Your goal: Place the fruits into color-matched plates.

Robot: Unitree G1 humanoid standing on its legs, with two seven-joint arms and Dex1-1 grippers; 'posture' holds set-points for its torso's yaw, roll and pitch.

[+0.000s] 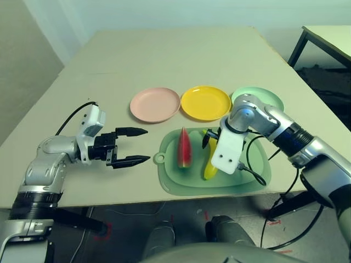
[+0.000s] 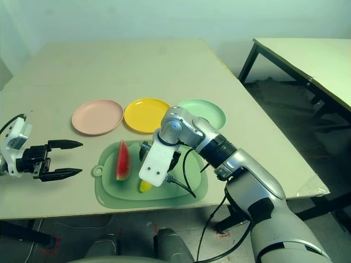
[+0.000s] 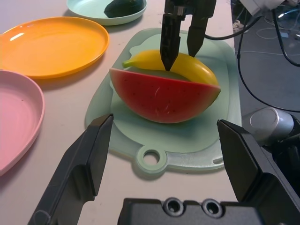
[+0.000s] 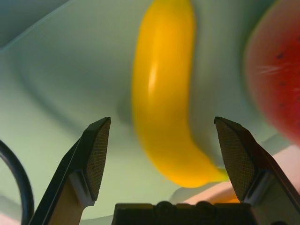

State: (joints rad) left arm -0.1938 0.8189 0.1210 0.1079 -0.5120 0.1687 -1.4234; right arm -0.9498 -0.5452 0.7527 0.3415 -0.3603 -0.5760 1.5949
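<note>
Marks: small red marks on the floor under the desk; too small to read.
Mint green plate: holds one fruit, the dark green avocado. Right-hand end of the plate row; partly behind the right arm in the left eye view.
Yellow plate: empty, middle of the row.
Pink plate: empty, left-hand end of the row.
Cutting board: pale green, flat on the desk on the robot's side of the plates, handle hole toward the left arm. Carries two fruits, watermelon and banana.
Watermelon wedge: on the board, red flesh with dark specks, lying beside the banana on the handle side.
Banana: on the board, curved, yellow, partly hidden by the right arm from above. Lies between the right fingers, a gap on either side of it.
Plate count: three, in a row on the desk.
Fruit count: three; two on the board, one on a plate.
Board count: one.
Left gripper: fingers spread wide, nothing grasped; above the desk, out to the left of the board.
Right gripper: fingers apart, pointing down over the board, straddling the banana without gripping it.
Second table: pale top, dark legs, off to the right.
</note>
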